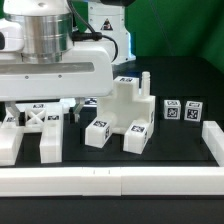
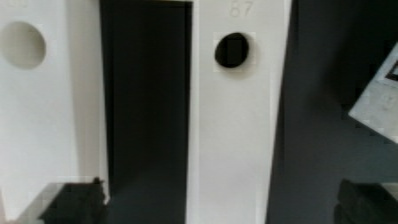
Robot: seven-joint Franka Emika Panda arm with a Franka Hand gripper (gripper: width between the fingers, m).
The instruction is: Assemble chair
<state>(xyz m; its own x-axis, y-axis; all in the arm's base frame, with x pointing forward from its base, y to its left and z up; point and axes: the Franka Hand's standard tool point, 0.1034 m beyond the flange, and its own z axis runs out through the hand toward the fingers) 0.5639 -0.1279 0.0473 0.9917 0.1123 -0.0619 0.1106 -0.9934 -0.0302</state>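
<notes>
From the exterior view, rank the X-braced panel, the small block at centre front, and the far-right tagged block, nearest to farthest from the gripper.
1. X-braced panel, under the gripper, exterior view's left.
2. Small block, centre front.
3. Far-right tagged block, exterior view's right.

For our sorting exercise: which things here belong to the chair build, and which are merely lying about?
Chair build: blocky seat piece, X-braced panel, leg blocks, small tagged blocks.
Merely there: white border rails, black table.
</notes>
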